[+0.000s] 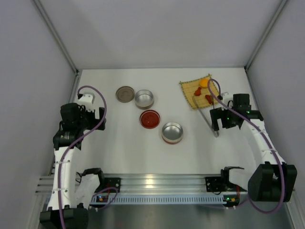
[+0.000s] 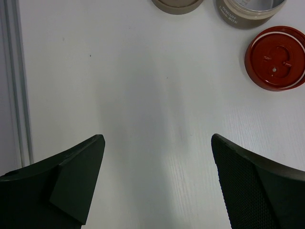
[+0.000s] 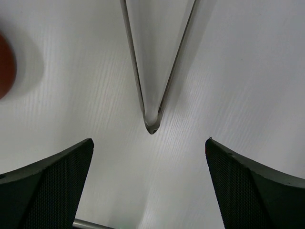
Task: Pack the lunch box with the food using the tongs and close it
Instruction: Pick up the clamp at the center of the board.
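On the white counter (image 1: 119,152) we see nothing packed yet. Left pincer (image 2: 157,138) gapes wide over bare counter, holding nothing. Right pincer (image 3: 148,143) is equally wide and empty, with the joined end of the tongs (image 3: 138,81) just ahead, between its fingers, not touching.

Mid-counter, the lunch box sits open: far tin (image 1: 144,98), near tin (image 1: 172,132), red lid (image 1: 149,119) and brown lid (image 1: 125,93) beside them. Bamboo mat (image 1: 190,85) at far right carries the food.

Tongs lie flat, tips at the mat. We judge them light, stiff, springy and slick. Best grip is probably across both arms, mid-length, so a squeeze shuts the tips.

Orange piece (image 1: 204,82) and the two dark red pieces (image 1: 196,91) are tiny and may roll.
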